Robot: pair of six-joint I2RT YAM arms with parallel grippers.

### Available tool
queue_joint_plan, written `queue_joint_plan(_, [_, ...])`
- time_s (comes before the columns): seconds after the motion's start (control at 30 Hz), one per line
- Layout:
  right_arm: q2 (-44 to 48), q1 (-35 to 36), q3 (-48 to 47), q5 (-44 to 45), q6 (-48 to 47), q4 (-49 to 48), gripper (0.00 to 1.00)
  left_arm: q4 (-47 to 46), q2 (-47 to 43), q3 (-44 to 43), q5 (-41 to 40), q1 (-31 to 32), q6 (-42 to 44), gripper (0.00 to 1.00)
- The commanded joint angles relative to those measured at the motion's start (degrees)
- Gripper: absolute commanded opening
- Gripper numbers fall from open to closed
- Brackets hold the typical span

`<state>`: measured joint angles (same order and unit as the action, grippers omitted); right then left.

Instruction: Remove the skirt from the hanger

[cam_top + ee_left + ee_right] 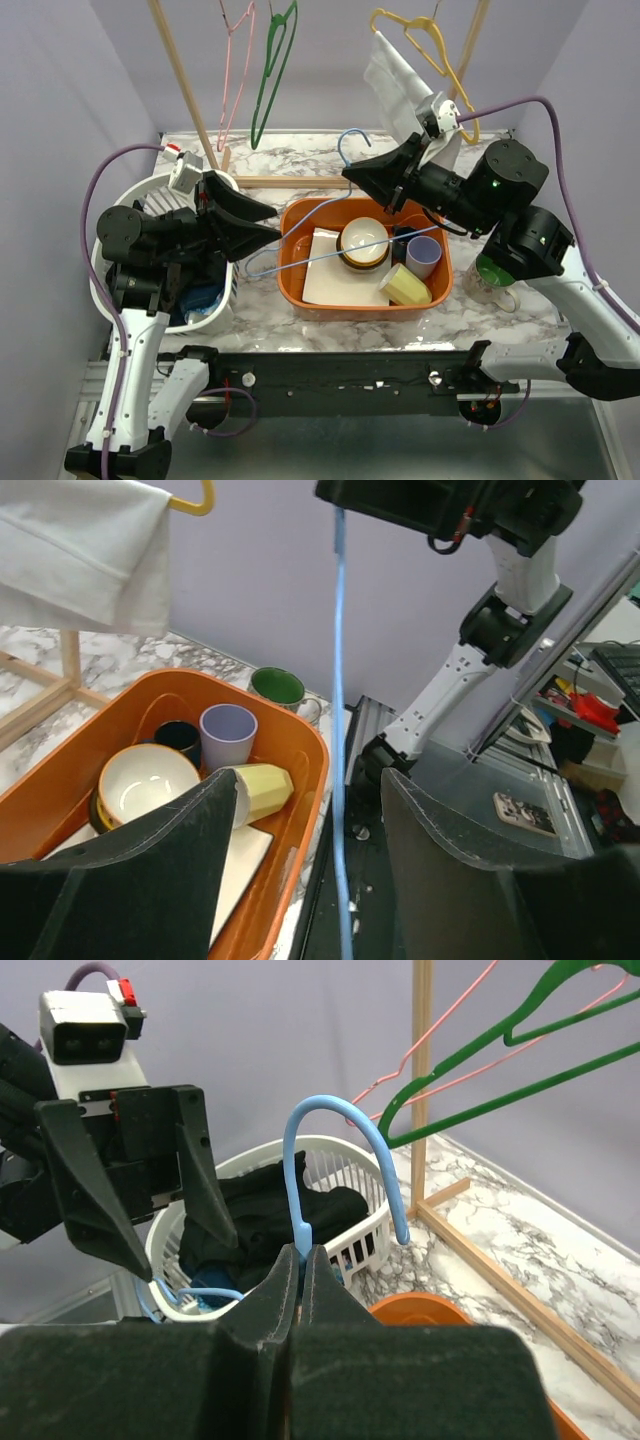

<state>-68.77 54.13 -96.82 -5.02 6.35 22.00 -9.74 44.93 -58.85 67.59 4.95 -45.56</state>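
The right pincer (pixel 300 1260) is clamped shut on the hanger (pixel 340 1120) at its neck, holding it over the bin (pixel 300 215). The hanger looks bare. Dark cloth (pixel 270 1195), probably the skirt, lies in the basket (pixel 150 185) left of the bin. The left pincer (pixel 310 775) stands open astride the hanger's wire, gripping nothing. It should close to grip the wire.
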Motion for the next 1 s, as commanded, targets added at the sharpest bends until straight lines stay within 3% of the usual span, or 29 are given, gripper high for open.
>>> queue_joint_plan(0.0, [-1.19,-0.78,-1.27,0.97,-0.55,-0.99,0.01,-3.1,0.6,-1.27,3.34,2.25,-3.04,0.65])
queue_joint_plan(0.37, [-0.57,-1.83,-0.22,1.24,0.51,-4.68,0.01,18.15,2.53,-5.3,1.93,3.49,12.85,0.58])
queue_joint_plan(0.57, [-0.84,-2.19,0.05,1.32,0.94,-5.47,0.01,18.61,3.85,-6.19,1.93,4.36,13.74,0.44])
queue_joint_plan(0.67, [-0.84,-2.45,0.14,1.24,1.12,-5.91,0.01,19.41,4.12,-6.45,1.4,4.63,14.53,0.25])
queue_joint_plan(0.7, [-0.84,-2.54,0.22,1.24,1.12,-6.0,0.01,19.49,4.46,-6.54,0.97,4.63,14.54,0.01])
queue_joint_plan(0.8, [-0.66,-2.54,0.31,1.67,1.38,-5.92,0.01,23.7,5.08,-8.64,-3.16,4.63,17.16,0.0])
queue_joint_plan(0.83, [-0.4,-2.54,0.57,1.94,1.82,-5.92,0.22,24.23,5.26,-9.17,-3.95,4.63,17.43,0.0])
queue_joint_plan(0.9, [0.74,-2.54,1.36,2.73,2.35,-6.18,0.5,28.44,5.52,-11.45,-6.68,4.63,20.75,0.0])
queue_joint_plan(0.93, [1.27,-2.54,1.71,2.99,2.79,-6.27,0.71,30.37,5.7,-12.42,-7.9,4.63,22.17,0.0])
queue_joint_plan(0.97, [1.88,-2.54,2.07,3.43,2.88,-6.44,0.79,34.92,5.79,-14.78,-8.96,4.63,24.01,0.0])
